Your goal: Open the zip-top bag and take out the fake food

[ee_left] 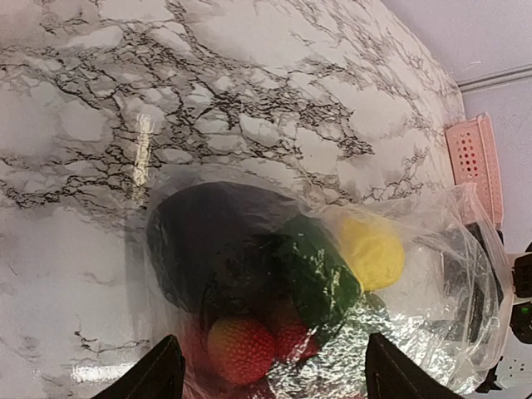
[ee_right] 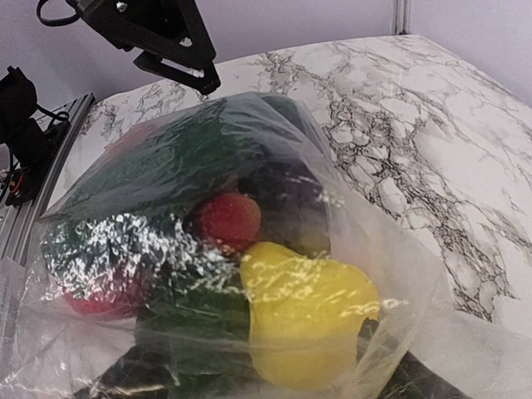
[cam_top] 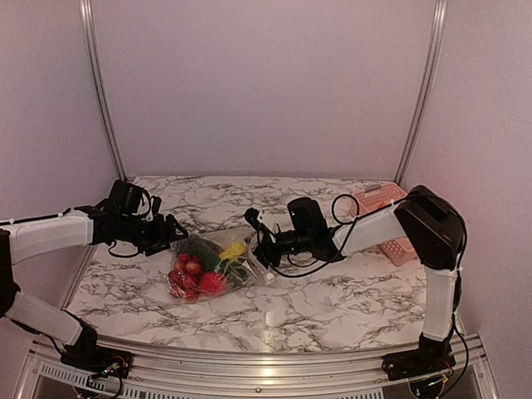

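Zip-top bag (cam_top: 241, 270) slack between left gripper (cam_top: 172, 235) and right gripper (cam_top: 256, 243), both spread: liable to sag shut, trapping fake food (cam_top: 195, 268).

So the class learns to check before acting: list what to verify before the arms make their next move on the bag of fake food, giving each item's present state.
1. Left gripper open: ok.
2. Right gripper clear of the zip-top bag: cannot tell, as plastic drapes over its fingers.
3. Bag mouth open: cannot tell.
4. Fake food out of the bag: not ok, it is all inside.
5. Pink basket clear of both arms' work: ok, it is at the far right.
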